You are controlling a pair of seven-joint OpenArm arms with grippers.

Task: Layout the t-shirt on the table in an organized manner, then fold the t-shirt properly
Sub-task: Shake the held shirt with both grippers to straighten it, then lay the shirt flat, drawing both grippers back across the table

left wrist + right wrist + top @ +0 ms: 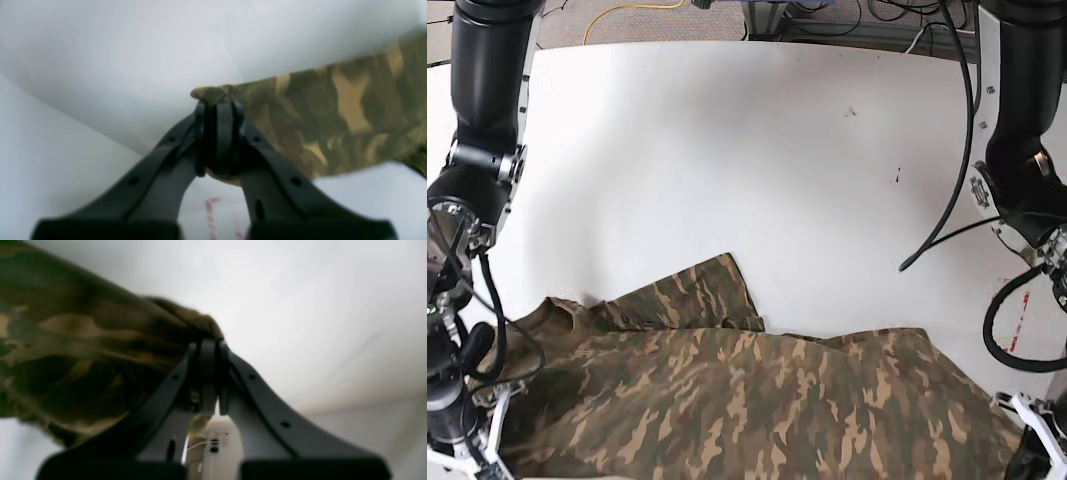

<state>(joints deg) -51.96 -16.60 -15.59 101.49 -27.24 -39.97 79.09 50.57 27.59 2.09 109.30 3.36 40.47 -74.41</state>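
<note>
**Mia:** Shirt first. Where is it, and is it folded?

**Ben:** No fold yet. The t-shirt hangs stretched between the two claws, well above the bench. One sleeve sticks up toward the middle. The body has bumps and wrinkles, so it is not flat and neat.

**Mia:** So what is done?

**Ben:** Both claws have a hold on the cloth. The left claw is squeezed tight on a small bunch of the shirt's edge. The right claw is squeezed tight on another bunch.

**Mia:** Can you see them from above?

**Ben:** Not really. In the base view both claws are cut off at the bottom corners. The wrist views are blurry, so I can't tell which part of the shirt each one holds. It may be a corner or a hem.

**Mia:** What is left to do?

**Ben:** Almost all of it, I think. The shirt has to be pulled flat and straight. Then all the folding comes after.

**Mia:** What does the cloth look like?

**Ben:** Soft and floppy. It has streaks of dark green, brown and tan. It bunches up into a little lump where the claws pinch it.

**Mia:** And the bench?

**Ben:** White, smooth and shiny, with a round edge. The claws are black, hard and curved.
</note>
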